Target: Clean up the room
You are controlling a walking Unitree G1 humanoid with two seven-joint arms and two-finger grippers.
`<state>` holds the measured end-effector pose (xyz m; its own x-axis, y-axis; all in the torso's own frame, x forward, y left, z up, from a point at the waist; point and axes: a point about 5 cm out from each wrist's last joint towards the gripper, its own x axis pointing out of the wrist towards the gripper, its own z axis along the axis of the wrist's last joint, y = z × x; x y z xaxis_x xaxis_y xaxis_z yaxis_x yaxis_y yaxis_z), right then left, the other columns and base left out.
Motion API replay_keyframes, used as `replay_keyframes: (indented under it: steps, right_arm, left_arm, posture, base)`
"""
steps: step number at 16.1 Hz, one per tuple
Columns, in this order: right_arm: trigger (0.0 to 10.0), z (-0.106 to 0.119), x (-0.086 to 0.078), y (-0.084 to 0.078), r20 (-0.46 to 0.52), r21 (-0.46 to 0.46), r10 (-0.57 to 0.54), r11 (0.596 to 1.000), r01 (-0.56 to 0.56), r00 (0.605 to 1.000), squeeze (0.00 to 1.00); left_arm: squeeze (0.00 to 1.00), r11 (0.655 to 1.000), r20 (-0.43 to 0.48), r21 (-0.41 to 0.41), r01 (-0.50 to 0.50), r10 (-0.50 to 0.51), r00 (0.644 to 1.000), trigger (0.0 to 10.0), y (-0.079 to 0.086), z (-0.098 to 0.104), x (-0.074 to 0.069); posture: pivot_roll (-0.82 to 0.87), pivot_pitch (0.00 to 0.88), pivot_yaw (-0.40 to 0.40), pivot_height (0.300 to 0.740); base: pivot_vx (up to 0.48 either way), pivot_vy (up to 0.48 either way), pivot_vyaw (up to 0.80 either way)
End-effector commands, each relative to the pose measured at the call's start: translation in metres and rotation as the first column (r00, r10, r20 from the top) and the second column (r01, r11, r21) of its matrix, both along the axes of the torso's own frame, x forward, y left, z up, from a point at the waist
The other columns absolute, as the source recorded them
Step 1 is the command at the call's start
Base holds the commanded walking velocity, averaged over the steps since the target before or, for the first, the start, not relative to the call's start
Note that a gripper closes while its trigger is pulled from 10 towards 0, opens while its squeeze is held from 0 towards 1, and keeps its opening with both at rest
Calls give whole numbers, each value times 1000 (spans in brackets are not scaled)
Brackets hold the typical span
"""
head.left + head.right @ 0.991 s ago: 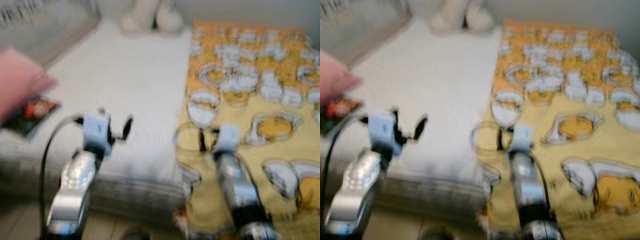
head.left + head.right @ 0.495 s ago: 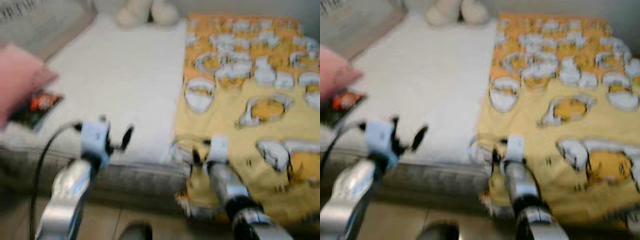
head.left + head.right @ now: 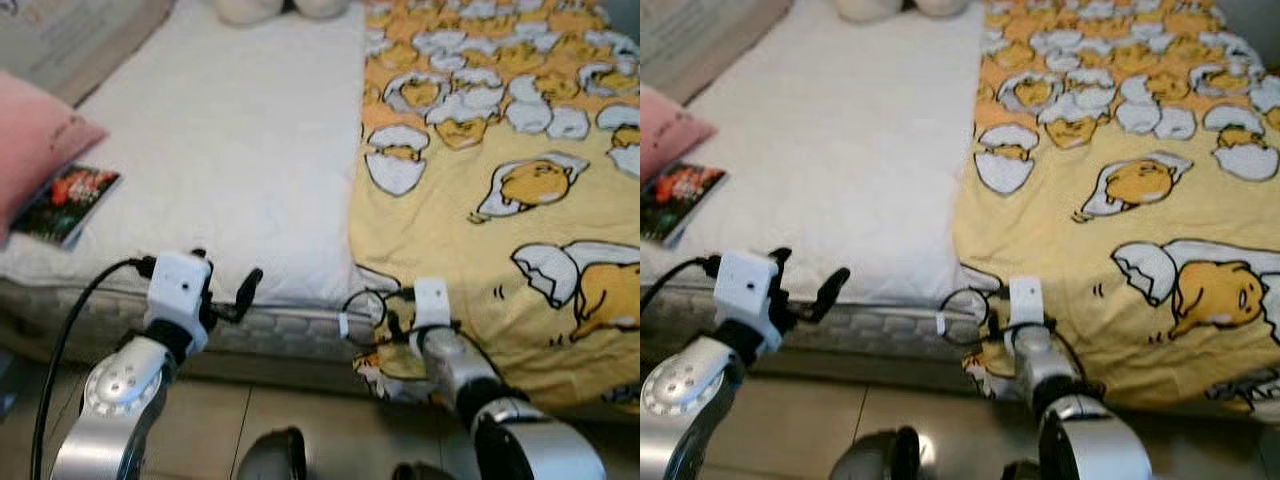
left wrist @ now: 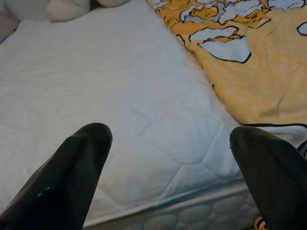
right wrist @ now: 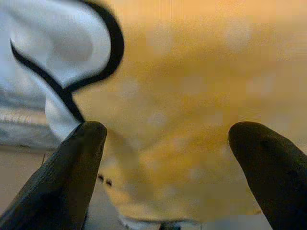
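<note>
Pink pillow (image 3: 30, 140) at 9 o'clock on the white mattress (image 3: 230, 150), book (image 3: 65, 205) touching its lower edge. Left gripper (image 3: 228, 295) at 7 o'clock over the mattress's near edge, fingers (image 4: 72, 172) spread wide, holding nothing. Right gripper (image 5: 163, 177) at 5 o'clock, against the yellow blanket (image 3: 500, 180) corner hanging off the bed; fingers wide apart, blanket between them, not clamped. Blanket covers the bed's right half, 12 to 4 o'clock.
</note>
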<state>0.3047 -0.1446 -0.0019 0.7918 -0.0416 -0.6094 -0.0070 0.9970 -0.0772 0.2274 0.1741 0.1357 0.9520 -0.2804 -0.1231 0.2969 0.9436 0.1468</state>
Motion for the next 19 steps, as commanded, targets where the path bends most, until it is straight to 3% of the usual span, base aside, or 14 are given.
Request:
replay_keyframes:
  steps: [1, 4, 6, 11, 13, 18, 19]
  right_arm:
    - [10000, 4, 4, 4, 32, -25, 19, 1000, -18, 999, 0]
    - [10000, 29, 21, 11, 222, -226, 179, 966, -128, 958, 0]
    - [10000, 29, 20, 7, 218, -307, 233, 938, -160, 948, 0]
    - [10000, 25, 20, -4, 135, -328, 228, 929, -173, 964, 0]
    - [10000, 20, 18, 1, 86, -357, 273, 906, -226, 958, 0]
    - [9922, 26, 23, 14, 120, -308, 293, 919, -245, 949, 0]
    - [0, 30, 26, 15, 145, -281, 270, 934, -222, 952, 0]
  left_arm:
    - [0, 1000, 0, 0, -6, 6, 1000, 10000, 2, 3, -3]
    - [0, 1000, 3, -20, -4, 4, 1000, 10000, -4, 3, -5]
    - [0, 999, -7, -33, 4, -5, 1000, 10000, -10, 2, -5]
    - [0, 999, -36, -30, 16, -17, 999, 10000, -12, 3, -18]
    - [0, 1000, -50, -20, 1, -2, 999, 10000, -8, 4, -26]
    - [0, 1000, -61, -21, -21, 20, 998, 10000, -8, 7, -38]
    - [0, 1000, -63, -19, -17, 15, 998, 10000, -9, 7, -39]
  posture:
    - [238, 159, 66, 740]
    - [229, 153, 55, 740]
    - [210, 154, 57, 740]
    - [253, 208, 79, 740]
    - [282, 237, 80, 740]
    - [304, 269, 68, 740]
    - [303, 272, 67, 740]
  base:
    - [0, 0, 0]
    - [0, 0, 0]
    - [0, 0, 0]
    - [0, 0, 0]
    - [0, 0, 0]
    - [0, 0, 0]
    - [0, 0, 0]
